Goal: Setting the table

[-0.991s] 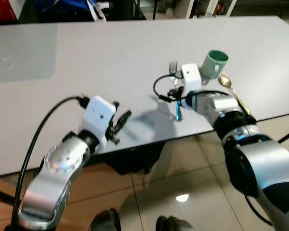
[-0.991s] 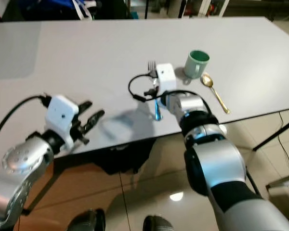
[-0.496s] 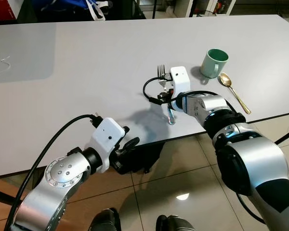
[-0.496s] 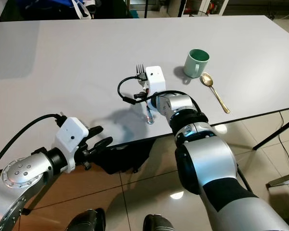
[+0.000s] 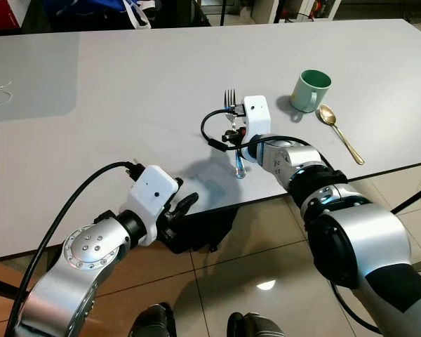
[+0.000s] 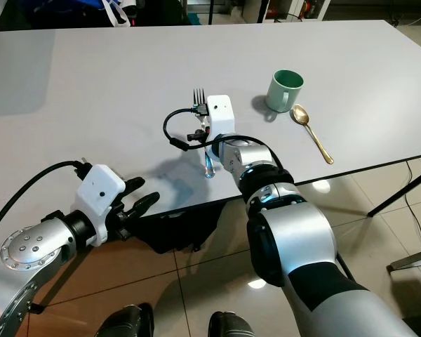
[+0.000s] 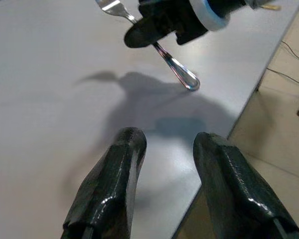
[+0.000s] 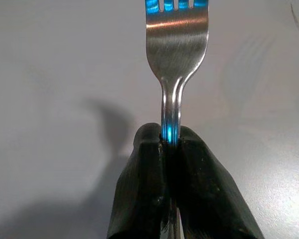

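A silver fork (image 5: 230,98) points away from me over the white table (image 5: 126,91), a little left of the green mug (image 5: 311,90). My right gripper (image 8: 170,144) is shut on the fork's neck, and the handle end (image 5: 239,170) touches or nearly touches the tabletop. A gold spoon (image 5: 339,131) lies to the right of the mug, near the table's front edge. My left gripper (image 7: 167,149) is open at the front edge of the table, low and to the left of the fork, with nothing between its fingers.
A black cable (image 5: 214,137) loops from the right gripper back to the arm, above the table. A grey placemat area (image 5: 28,70) lies at the table's far left. Tiled floor (image 5: 266,267) and my feet (image 5: 154,323) are below the table edge. Dark clutter stands behind the far edge.
My right gripper has carried the fork leftward, away from the mug. My left arm dropped back from above the table to its front edge.
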Controlling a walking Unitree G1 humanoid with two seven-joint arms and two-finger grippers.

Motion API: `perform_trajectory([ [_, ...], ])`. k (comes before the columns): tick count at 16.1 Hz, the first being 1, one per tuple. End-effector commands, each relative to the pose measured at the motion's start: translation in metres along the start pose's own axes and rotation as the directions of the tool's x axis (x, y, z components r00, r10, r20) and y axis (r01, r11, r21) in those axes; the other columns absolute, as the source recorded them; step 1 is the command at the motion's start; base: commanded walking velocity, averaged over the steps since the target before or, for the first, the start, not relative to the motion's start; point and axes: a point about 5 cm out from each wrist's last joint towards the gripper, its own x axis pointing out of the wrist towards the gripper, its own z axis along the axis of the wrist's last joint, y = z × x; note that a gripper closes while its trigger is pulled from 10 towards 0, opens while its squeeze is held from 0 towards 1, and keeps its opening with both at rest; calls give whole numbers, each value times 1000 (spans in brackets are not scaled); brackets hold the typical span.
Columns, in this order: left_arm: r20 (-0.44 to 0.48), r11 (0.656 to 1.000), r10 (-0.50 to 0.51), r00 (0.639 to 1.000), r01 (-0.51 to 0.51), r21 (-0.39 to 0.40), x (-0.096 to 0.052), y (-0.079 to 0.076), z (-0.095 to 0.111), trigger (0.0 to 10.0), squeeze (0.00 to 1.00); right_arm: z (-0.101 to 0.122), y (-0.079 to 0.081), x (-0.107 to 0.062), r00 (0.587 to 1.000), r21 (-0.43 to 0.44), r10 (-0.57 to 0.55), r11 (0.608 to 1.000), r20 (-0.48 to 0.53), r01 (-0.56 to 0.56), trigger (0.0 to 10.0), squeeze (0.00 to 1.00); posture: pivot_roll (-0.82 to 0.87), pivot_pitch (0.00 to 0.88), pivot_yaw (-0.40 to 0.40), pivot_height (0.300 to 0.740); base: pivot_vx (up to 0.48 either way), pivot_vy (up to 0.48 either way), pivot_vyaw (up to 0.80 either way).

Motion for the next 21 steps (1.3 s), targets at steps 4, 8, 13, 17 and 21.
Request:
perform_trajectory([
  [4, 117, 987, 163, 980, -161, -23, 7, 12, 20, 10000, 0, 38, -11, -10, 980, -5, 53, 999, 191, -53, 10000, 0, 48, 171, -79, 740, 0, 0, 0],
  [8, 152, 962, 273, 950, -271, -35, 13, 19, 22, 10000, 0, 61, -27, -59, 853, -124, 39, 992, 521, 31, 10000, 0, -5, 139, -35, 740, 0, 0, 0],
  [13, 167, 930, 363, 917, -366, -15, 29, 45, 27, 10000, 0, -19, -24, -116, 884, -21, -15, 999, 467, 28, 10000, 0, -45, 114, 34, 740, 0, 349, 0],
  [17, 189, 926, 376, 907, -377, -32, 32, 40, 30, 10000, 0, -23, -19, -122, 899, 42, -74, 997, 431, 62, 10000, 0, -36, 94, 7, 740, 0, 480, -113],
  [21, 213, 925, 379, 901, -374, -63, 30, 29, 27, 10000, 0, -23, -26, -127, 900, 33, -133, 991, 416, 131, 10000, 0, -36, 90, -13, 740, 0, 360, -378],
])
